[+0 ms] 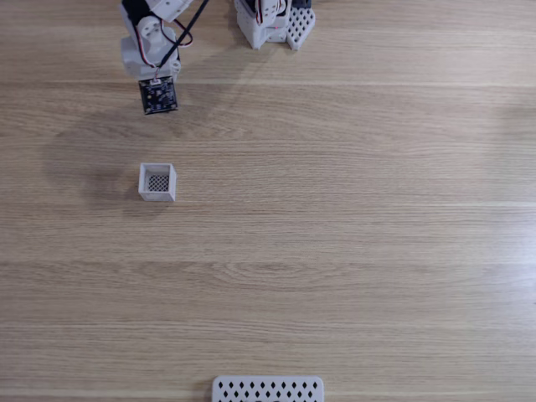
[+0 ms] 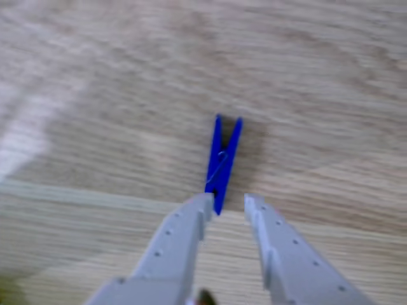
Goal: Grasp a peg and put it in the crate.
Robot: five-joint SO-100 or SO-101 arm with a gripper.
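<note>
One peg [image 2: 222, 162] here, blue, clothespin style, lying flat on the wood table [image 1: 352, 251]. In the other view it sits just ahead of the gripper [image 2: 227, 204], its near end right between the two tips, maybe brushing the left finger [image 2: 184, 232], hard to say with the blur. The jaws are spread apart with a clear gap and nothing between them apart from that peg end poking in. The peg's forked end points away from the camera.

One crate [image 1: 157, 182] too, a small white square box with a dark mesh floor, standing upright left of centre in the fixed view. Can't see anything in it. The arm [image 1: 151, 50] hangs in from the top edge of that view, its dark camera board above the crate in the picture, with a strip of bare wood between them.

One white perforated plate [image 1: 267, 389] is cut off by the bottom edge, well apart from the crate. The arm's white base [image 1: 268, 21] is at the top edge, right of the arm. The whole middle and right of the table are bare wood, so lots of open room.
</note>
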